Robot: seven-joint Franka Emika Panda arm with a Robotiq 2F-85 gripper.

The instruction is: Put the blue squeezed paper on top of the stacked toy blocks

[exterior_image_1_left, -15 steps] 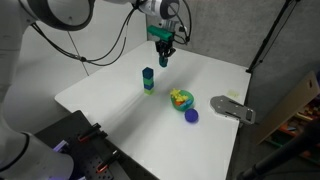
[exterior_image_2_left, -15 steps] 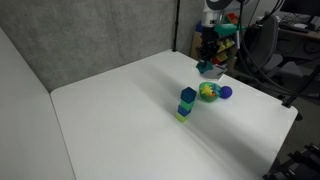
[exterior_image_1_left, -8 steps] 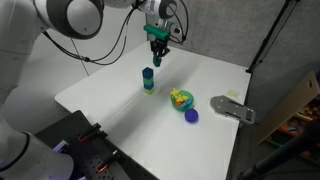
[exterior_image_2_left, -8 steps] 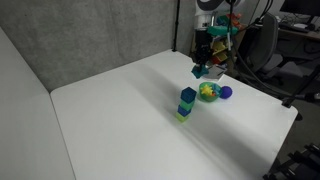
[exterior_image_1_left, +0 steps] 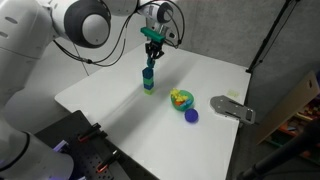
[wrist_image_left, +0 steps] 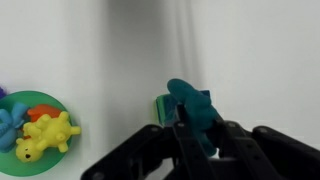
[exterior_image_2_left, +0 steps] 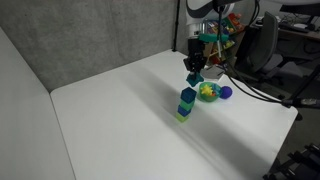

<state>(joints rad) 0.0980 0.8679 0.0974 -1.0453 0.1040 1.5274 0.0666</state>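
The stacked toy blocks [exterior_image_1_left: 148, 80] stand on the white table [exterior_image_1_left: 110, 85], blue cube on top, green and yellowish cubes below; they also show in an exterior view [exterior_image_2_left: 187, 102] and partly under the fingers in the wrist view [wrist_image_left: 165, 106]. My gripper [exterior_image_1_left: 151, 57] is shut on the blue squeezed paper [wrist_image_left: 192, 110] and holds it just above the tower's top. In an exterior view the gripper [exterior_image_2_left: 194, 70] hangs a little above the blue cube with the paper [exterior_image_2_left: 194, 79] below the fingers.
A green bowl-like item with yellow toys [exterior_image_1_left: 181, 99] and a blue ball [exterior_image_1_left: 192, 115] lie to the side of the tower. A grey flat piece [exterior_image_1_left: 232, 108] sits at the table's edge. The bowl also shows in the wrist view [wrist_image_left: 35, 123].
My gripper has moved with the paper from beyond the tower to right over its top and has come lower.
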